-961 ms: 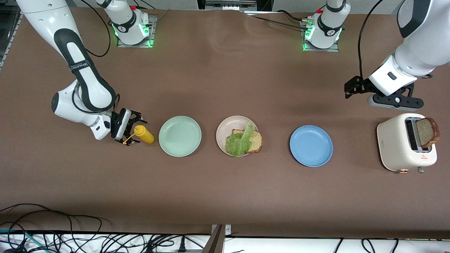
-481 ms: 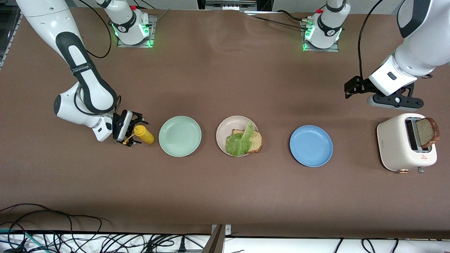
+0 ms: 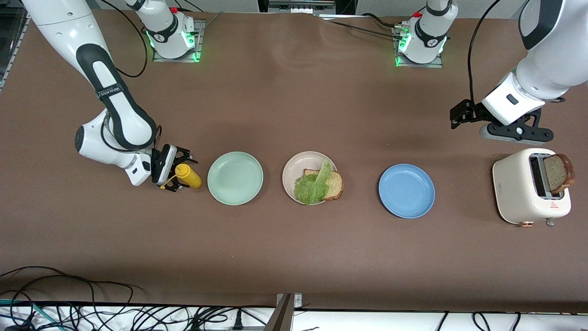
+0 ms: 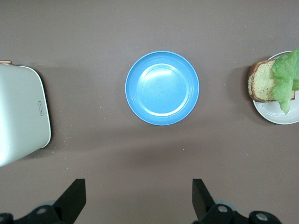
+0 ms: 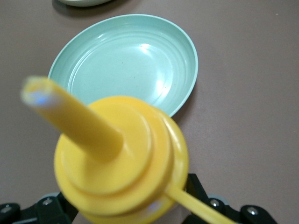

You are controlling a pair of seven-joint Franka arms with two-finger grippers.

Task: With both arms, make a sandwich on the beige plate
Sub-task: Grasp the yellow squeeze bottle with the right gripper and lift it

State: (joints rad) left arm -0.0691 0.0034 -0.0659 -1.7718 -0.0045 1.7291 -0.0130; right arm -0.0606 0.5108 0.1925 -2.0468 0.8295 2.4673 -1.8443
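Observation:
The beige plate (image 3: 296, 168) lies mid-table and also shows in the left wrist view (image 4: 275, 109). On it is one bread slice (image 3: 336, 185) (image 4: 261, 81) with a lettuce leaf (image 3: 312, 186) (image 4: 287, 77) across it. A second bread slice (image 3: 559, 172) sticks out of the toaster (image 3: 519, 193). My right gripper (image 3: 180, 174) (image 5: 131, 205) is low at the table, open, with a finger on each side of the yellow squeeze bottle (image 3: 189, 176) (image 5: 121, 158), which stands on the table. My left gripper (image 3: 519, 132) (image 4: 138, 189) hangs open and empty over bare table beside the toaster.
A mint green plate (image 3: 235, 178) (image 5: 126, 60) lies between the bottle and the beige plate. A blue plate (image 3: 406, 191) (image 4: 162, 87) lies between the beige plate and the toaster (image 4: 18, 116). Cables run along the table edge nearest the front camera.
The right arm has slid its gripper toward the mint green plate, so the bottle now sits deeper between its fingers. The left arm has not moved.

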